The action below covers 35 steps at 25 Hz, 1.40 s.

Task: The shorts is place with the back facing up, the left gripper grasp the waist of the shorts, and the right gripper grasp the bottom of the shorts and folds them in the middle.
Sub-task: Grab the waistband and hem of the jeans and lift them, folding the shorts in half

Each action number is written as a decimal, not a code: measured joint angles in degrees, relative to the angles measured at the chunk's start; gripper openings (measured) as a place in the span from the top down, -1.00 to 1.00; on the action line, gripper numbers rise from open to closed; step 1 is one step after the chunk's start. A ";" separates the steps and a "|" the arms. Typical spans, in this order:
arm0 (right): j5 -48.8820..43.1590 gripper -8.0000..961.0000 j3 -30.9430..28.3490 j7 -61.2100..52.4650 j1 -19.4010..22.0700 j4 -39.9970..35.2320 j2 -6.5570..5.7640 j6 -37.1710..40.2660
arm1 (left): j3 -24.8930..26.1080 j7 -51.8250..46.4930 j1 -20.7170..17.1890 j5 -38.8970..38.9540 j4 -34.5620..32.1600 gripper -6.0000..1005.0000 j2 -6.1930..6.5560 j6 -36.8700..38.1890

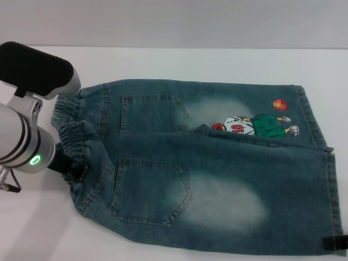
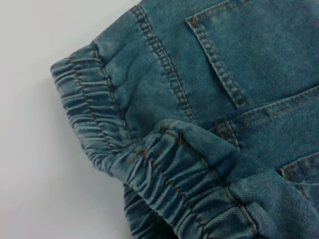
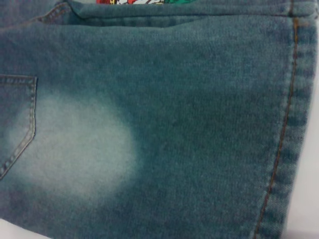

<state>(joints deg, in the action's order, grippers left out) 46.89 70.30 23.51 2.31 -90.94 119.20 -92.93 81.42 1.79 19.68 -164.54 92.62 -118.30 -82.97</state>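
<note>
1. White tabletop fills the scene, with a pale wall along its far edge; bare surface runs along the far side and the near left corner.
2. One pair of shorts lies flat with the back up, spread from the left side to the right edge. The near leg overlaps the far one along the middle.
3. At the left, the waist of the shorts is a gathered elastic band, bunched and partly folded over itself, as the left wrist view shows.
4. At the right, the bottom of the shorts shows as two straight stitched hems, close to the right edge (the near one reaches the near right corner).
5. Left hand sits at the waistband, its black fingers dark against the ruffles; whether they pinch the cloth I cannot tell.
6. Right hand shows only a small black tip on the near hem; its state cannot be told.
7. Two back pockets are visible, and one cartoon patch with an orange ball; red marks on the figure's shirt are not readable.
</note>
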 joint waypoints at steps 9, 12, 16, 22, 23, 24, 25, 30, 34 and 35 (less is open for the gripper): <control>0.55 -0.21 0.43 0.37 -0.56 1.73 0.07 1.40 | -0.12 -0.03 0.13 0.00 0.05 0.62 0.00 0.00; 0.66 -0.21 0.46 0.41 -0.98 2.48 0.07 1.67 | -0.12 0.00 0.31 0.07 0.04 0.62 0.01 0.05; 0.69 -0.21 0.76 0.43 -1.26 2.57 0.07 1.90 | -0.12 0.05 0.54 0.15 -0.17 0.62 0.01 0.09; 0.79 -0.21 1.18 0.47 -1.59 2.53 0.07 2.27 | -0.12 0.08 0.54 0.19 -0.16 0.62 0.01 0.14; 0.97 -0.22 1.18 0.48 -1.65 2.48 0.07 2.34 | -0.12 0.08 0.54 0.19 -0.16 0.62 0.01 0.14; 1.35 -0.22 1.18 0.48 -1.75 2.46 0.07 2.61 | -0.12 0.09 0.55 0.19 -0.17 0.63 0.00 0.24; 1.35 -0.21 1.18 0.48 -1.75 2.46 0.07 2.61 | -0.12 0.09 0.56 0.19 -0.18 0.63 0.00 0.27; 1.54 -0.21 2.29 0.55 -2.12 2.77 -0.05 2.95 | -0.12 0.12 0.60 0.21 -0.22 0.63 0.01 0.37; 1.25 -0.21 3.59 0.56 -2.34 2.82 -0.11 3.29 | -0.12 0.14 0.59 0.26 -0.25 0.63 0.00 0.37; 0.93 -0.21 4.16 0.57 -2.35 2.86 -0.16 3.66 | -0.12 0.14 0.52 0.30 -0.25 0.63 0.01 0.37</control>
<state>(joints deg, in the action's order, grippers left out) 47.82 74.46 24.09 -0.04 -88.08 119.04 -89.28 81.30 1.93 20.21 -164.24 92.37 -118.30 -82.60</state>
